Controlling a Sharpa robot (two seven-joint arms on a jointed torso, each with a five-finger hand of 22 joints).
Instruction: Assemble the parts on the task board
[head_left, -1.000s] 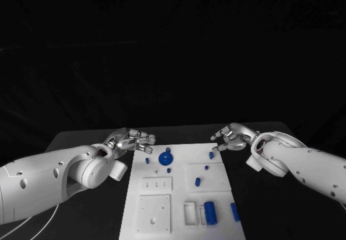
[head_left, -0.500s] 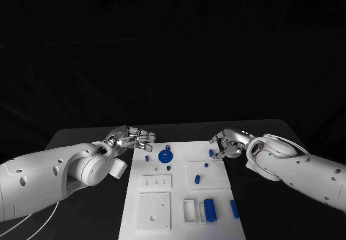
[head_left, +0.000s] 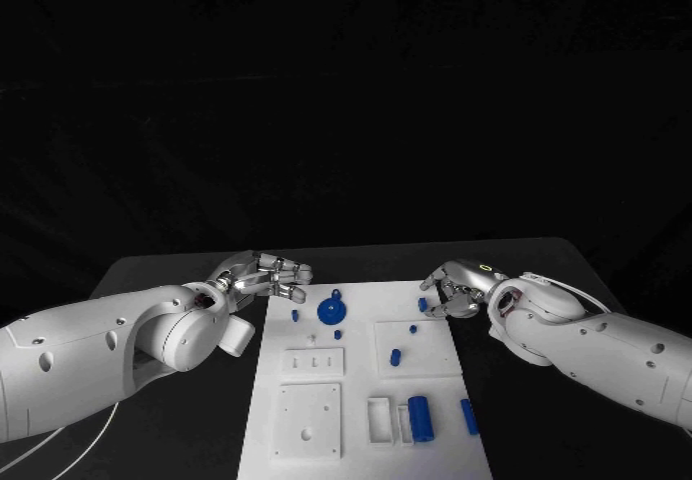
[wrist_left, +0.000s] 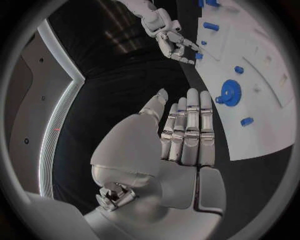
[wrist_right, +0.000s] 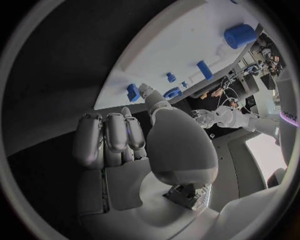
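Black tabletop (head_left: 173, 270), dark room behind; white task board (head_left: 433, 400) at centre.

Right hand (head_left: 450, 290) at board's far right corner, fingers curled near small blue peg (head_left: 423, 305); whether peg is pinched: cannot tell.

Left hand (head_left: 268, 278) beside board's far left edge, fingers loosely bent, nothing held.

Step, by judgement: securing peg. Pinch at mid-length, keep upright, lift straight.

Blue gear (head_left: 332, 313) on board's far half.

Near end: open white tray (head_left: 381, 425), blue cylinder (head_left: 420, 419) just beside it; tray contents unclear.
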